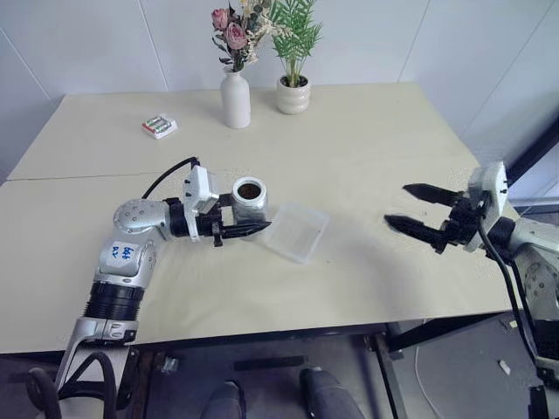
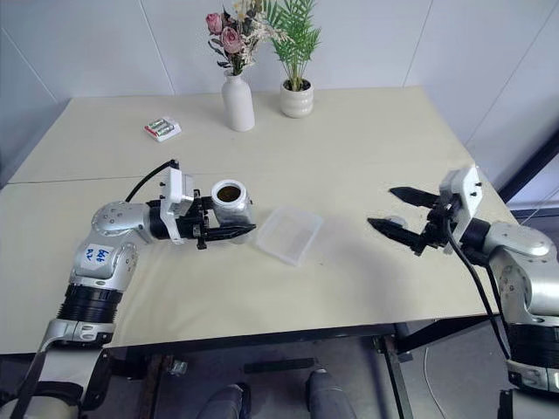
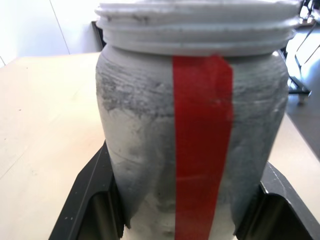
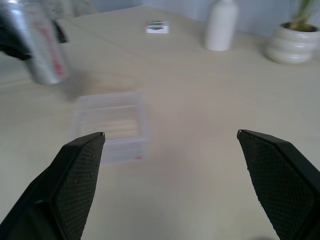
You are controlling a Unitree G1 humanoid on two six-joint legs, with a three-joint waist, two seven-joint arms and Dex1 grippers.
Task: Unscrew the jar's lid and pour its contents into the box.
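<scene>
Table [image 1: 367,175]: L gripper [image 1: 253,229] grips open jar [image 1: 250,199] beside box [image 1: 297,231].

- Silver-grey metal arms built from rounded joint housings and black ribbed rings.
- White sticker with blue handwriting on the left arm [image 1: 123,253].
- White box-shaped camera housings at both wrists.
- Black cable [image 1: 166,175] looping from left arm to wrist; another black cable [image 1: 500,271] along the right arm [image 2: 524,262].
- Left gripper [image 1: 253,229] and right gripper [image 1: 417,212]: pointed black fingers [image 4: 75,185], finely dotted on the inner faces.
</scene>
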